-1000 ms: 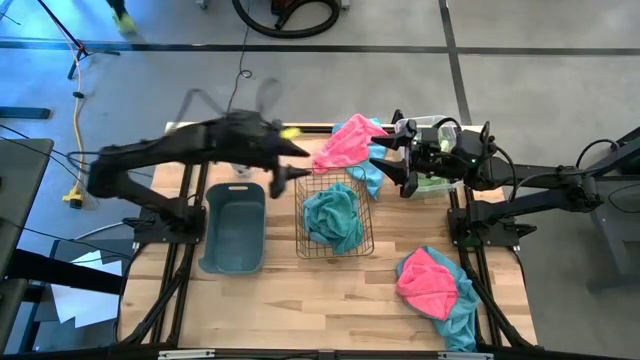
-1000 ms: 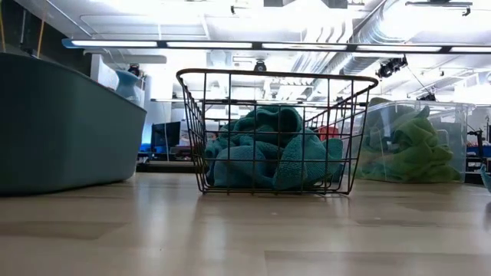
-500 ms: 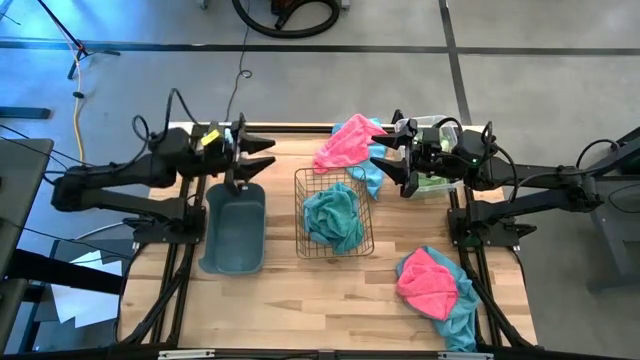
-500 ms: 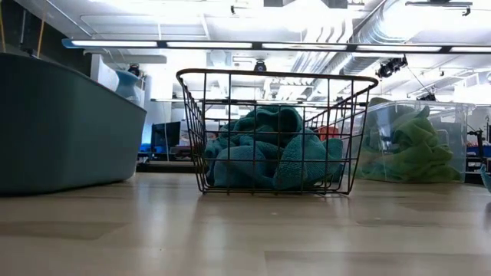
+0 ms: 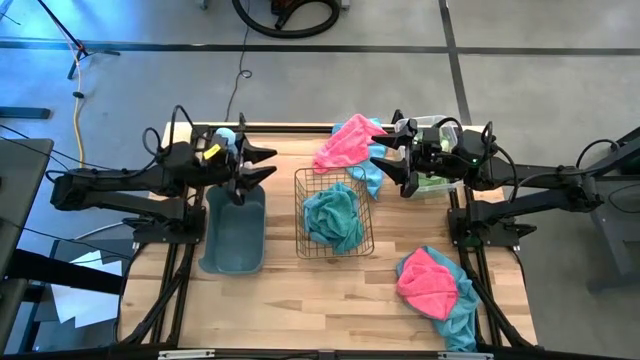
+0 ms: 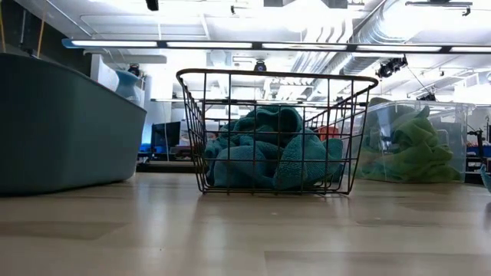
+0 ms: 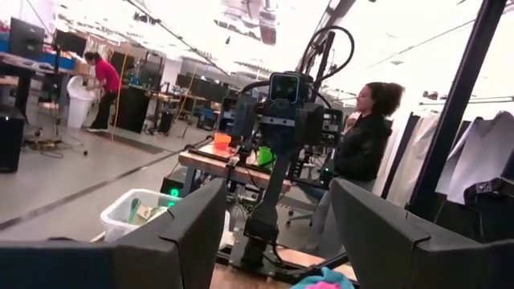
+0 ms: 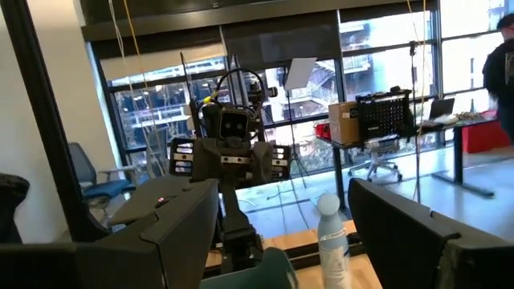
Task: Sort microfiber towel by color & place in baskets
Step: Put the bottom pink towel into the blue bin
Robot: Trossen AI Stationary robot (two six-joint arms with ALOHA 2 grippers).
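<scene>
In the high view, both grippers are open and hold nothing. My left gripper [image 5: 262, 163] hovers over the far end of the grey-blue tub [image 5: 233, 228]. My right gripper [image 5: 376, 154] hovers at the far right, beside a pink towel [image 5: 343, 144] that lies on a teal one at the far edge. A teal towel [image 5: 333, 218] lies inside the wire basket [image 5: 300, 215] at mid-table. A green towel [image 6: 414, 147] sits in the clear bin [image 6: 460, 123] under my right arm. A pink towel [image 5: 428, 280] lies on a teal one [image 5: 462, 308] at the near right.
A pale blue-and-white bottle [image 8: 330, 233] stands at the far left, by my left arm. Bare wood shows along the near edge between the tub and the near-right pile. People stand in the room beyond the table [image 7: 363, 144].
My left arm has drawn back from near the wire basket toward the table's left edge. Its gripper has tipped up from pointing down to about level, over the tub's far end, and stays open.
</scene>
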